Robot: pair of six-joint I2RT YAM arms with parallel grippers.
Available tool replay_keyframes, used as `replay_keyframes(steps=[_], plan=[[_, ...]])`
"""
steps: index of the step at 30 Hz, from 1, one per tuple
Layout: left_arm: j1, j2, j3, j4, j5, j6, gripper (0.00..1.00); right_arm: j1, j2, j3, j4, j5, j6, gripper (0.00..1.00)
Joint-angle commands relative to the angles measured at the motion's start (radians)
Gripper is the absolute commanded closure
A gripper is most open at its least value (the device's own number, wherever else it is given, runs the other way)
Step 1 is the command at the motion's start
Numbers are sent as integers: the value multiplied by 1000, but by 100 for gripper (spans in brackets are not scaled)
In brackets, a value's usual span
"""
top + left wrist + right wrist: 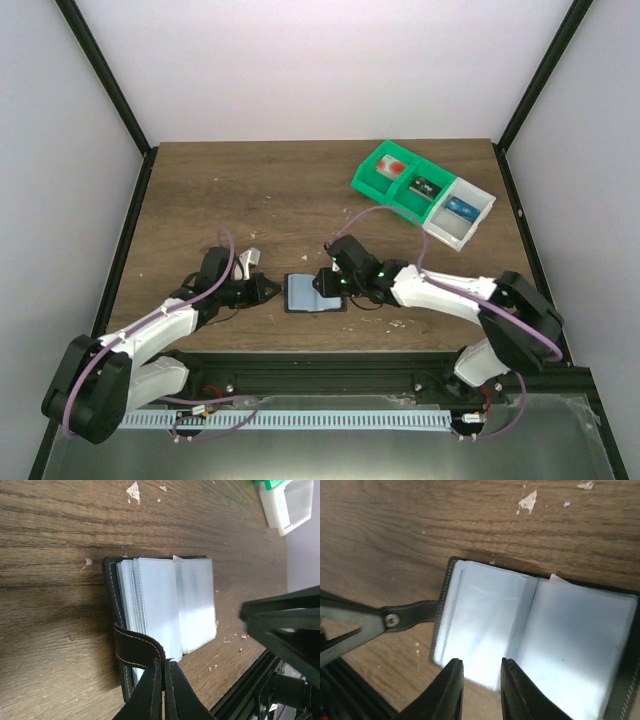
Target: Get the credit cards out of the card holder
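The card holder [312, 293] lies open on the wooden table between the two arms, its stack of pale blue-grey plastic sleeves [165, 605] facing up in a black stitched cover. My left gripper [164, 662] is shut on the holder's black strap [137, 650], pinching its end at the holder's left edge [268, 290]. My right gripper [481, 662] hovers open over the near edge of the left-hand sleeve page [480, 615], with nothing clamped between its fingers. The credit cards are hidden; I cannot make out any inside the sleeves.
Green and white compartment trays [425, 190] sit at the back right, holding small items. A small white piece is part of the left arm. Pale crumbs [527, 501] dot the wood. A black rail [400, 365] runs along the near table edge.
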Motion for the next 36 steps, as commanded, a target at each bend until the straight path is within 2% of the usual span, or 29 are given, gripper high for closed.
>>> replay_keyframes(steps=[1,6,10,17,20,24,30,36], plan=[[3,-31,-19,15,5,-18,98,5,107,9,114,-11,2,80],[5,-77,-32,6,-38,-50,96,5,181,-31,157,12,5,95],[6,-90,-21,-44,-101,-37,86,5,199,-89,177,41,-3,99],[6,-36,-49,13,-110,-39,51,5,216,-183,227,32,20,100],[6,0,-50,34,-118,-23,43,5,212,-212,250,26,27,100],[6,68,-50,84,-122,-21,43,4,199,-225,253,27,27,100],[-3,187,-35,205,-18,-52,55,5,133,-191,223,21,6,97],[-45,229,-36,243,-30,-75,53,9,103,-150,203,-22,-5,89]])
